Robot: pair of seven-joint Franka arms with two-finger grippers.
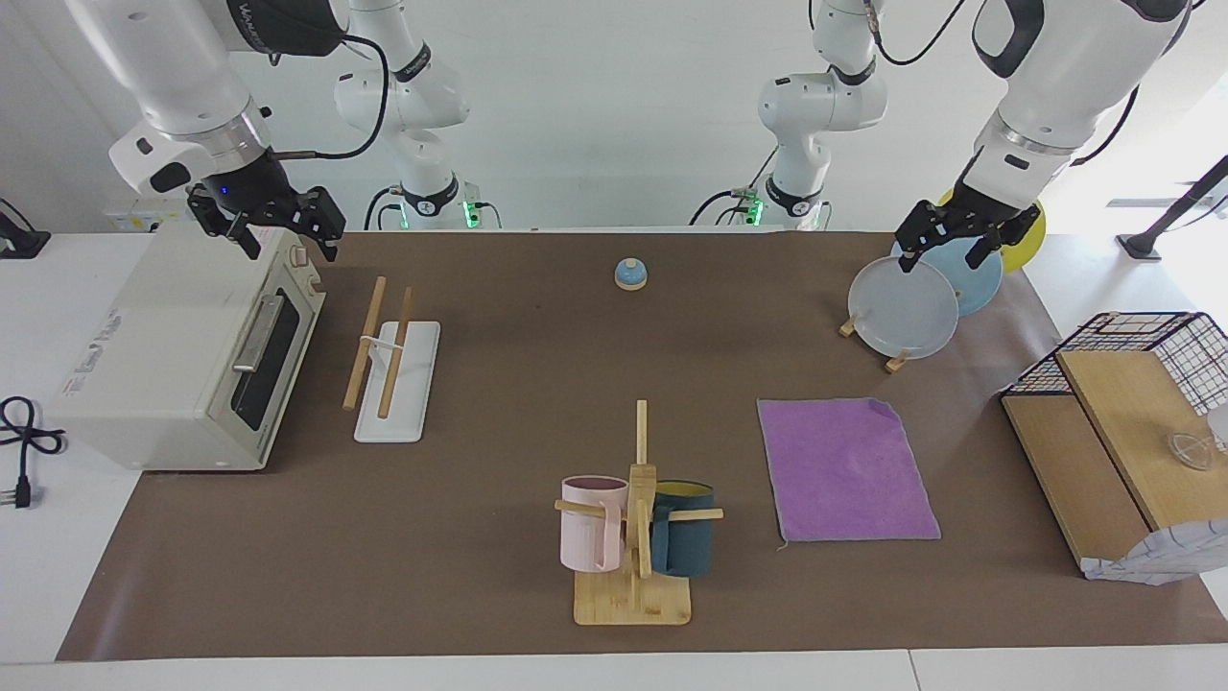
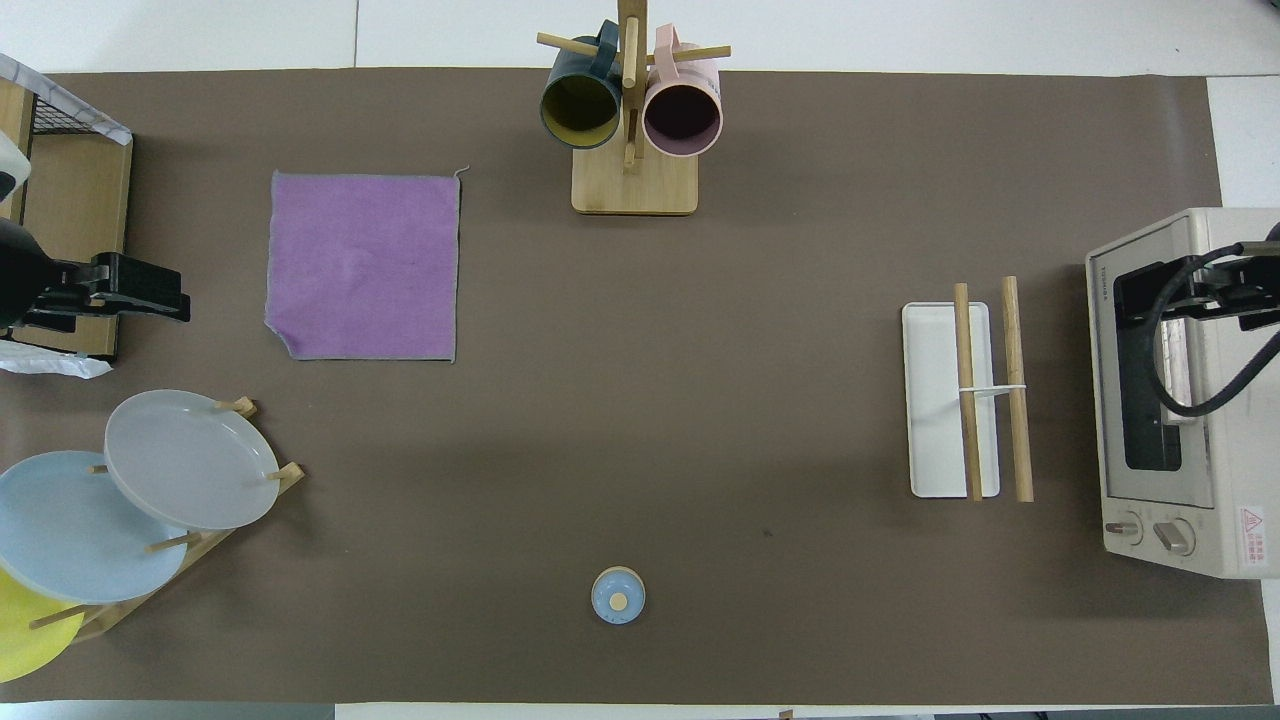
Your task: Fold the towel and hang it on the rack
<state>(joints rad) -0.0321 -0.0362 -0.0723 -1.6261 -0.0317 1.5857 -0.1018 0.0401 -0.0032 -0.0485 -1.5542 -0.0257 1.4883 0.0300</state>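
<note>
The left pincer (image 1: 945,242) hangs with its fingers spread and empty beside the plate stand (image 1: 897,362), at the left arm's end of the worktop (image 1: 499,595). The right pincer (image 1: 278,226) also stands open and empty, above the oven (image 1: 182,355) at the right arm's end.

The towel (image 1: 844,470) lies flat, purple face up, in the facing view at about seven o'clock from the plate stand, farther from the robots than it and beside the mug tree (image 1: 638,537). One corner nearest the plates looks slightly turned or notched.

It is likely light, limp and a little grippy, so it should sag from any single hold. A pinch at two corners of one edge, one per pincer, seems the best hold.

The rack (image 1: 393,374) stands just in front of the oven door, well apart from the towel.
</note>
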